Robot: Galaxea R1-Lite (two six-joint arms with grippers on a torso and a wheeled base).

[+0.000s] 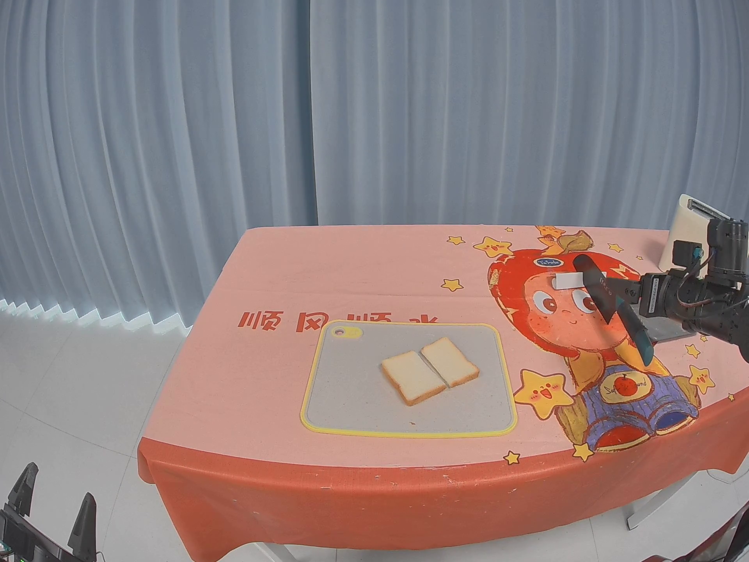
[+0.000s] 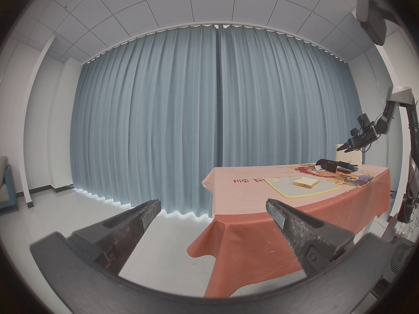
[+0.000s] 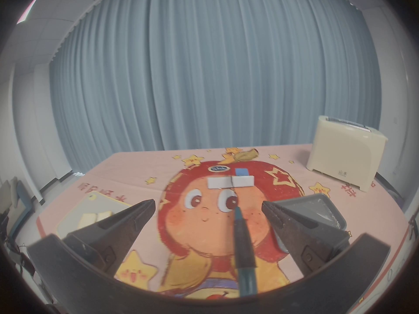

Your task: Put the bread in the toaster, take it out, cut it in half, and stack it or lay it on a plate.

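- Over the right side of the table (image 1: 328,275), the right gripper (image 3: 208,206) hangs in the air with its jaws spread wide and nothing between them.
- Directly beneath it, the knife (image 3: 243,249) stands on edge in a white holder, teal handle and dark blade, touched by neither finger.
- Just beside the knife, towards the table's right edge, sits a grey plate (image 3: 314,208). It looks shallow and square-cornered, and I can see nothing lying in it.
- Farther back, at the far right corner, stands the cream toaster (image 3: 345,151). I cannot make out anything in its slots from here.
- Near the middle of the table, the bread (image 1: 412,376) rests on the grey cutting board (image 1: 343,400). It is in two halves, side by side and touching along the cut.
- Well away from all this, the left gripper (image 2: 212,206) sits low beside the table's left end, with its jaws apart and empty.
- Judging by how things lie, toasting and cutting are done and the plating step is now in hand.
- The next move probably calls for one arm to travel to the board and pinch a half by its edges.
- It would then carry that half across to the plate, past the knife. A gentle grip would seem wise, since soft bread may crush or tear.
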